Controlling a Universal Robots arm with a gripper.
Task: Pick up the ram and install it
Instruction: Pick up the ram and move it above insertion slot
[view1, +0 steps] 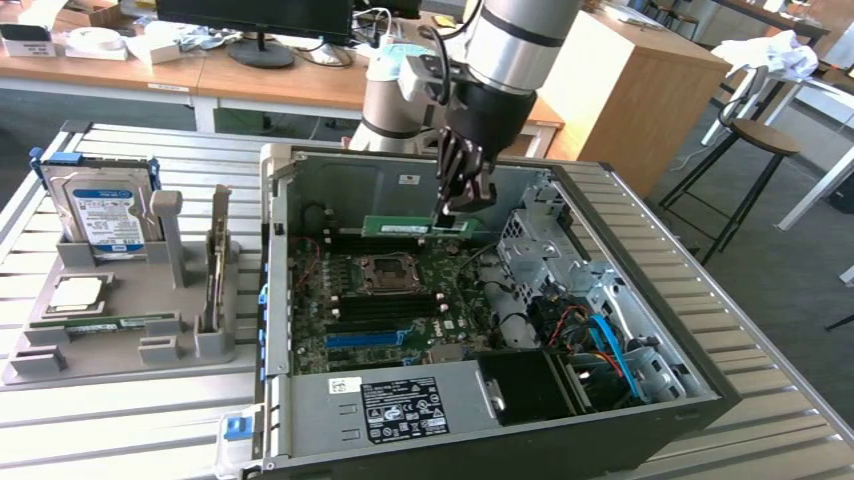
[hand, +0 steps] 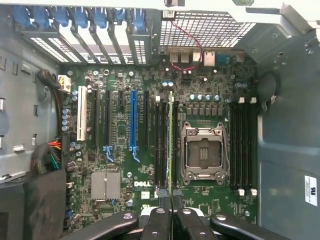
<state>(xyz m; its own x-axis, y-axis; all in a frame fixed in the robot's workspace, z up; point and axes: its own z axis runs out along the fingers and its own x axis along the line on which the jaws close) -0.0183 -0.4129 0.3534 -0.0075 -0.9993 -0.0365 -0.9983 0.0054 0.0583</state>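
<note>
Install step, by the looks of it. On the tabletop (view1: 134, 440) the open case (view1: 278, 200) is laid on its side. Over the board (hand: 120, 150) the hand (view1: 461, 205) is clamped nearly shut on one end of the ram (view1: 400, 227), which is held edge-down well above the black slots (hand: 161, 145) beside the CPU socket (hand: 204, 152). It's not seated, as far as can be judged. A straight, square push is called for, with the stick kept lined up on one slot.
</note>
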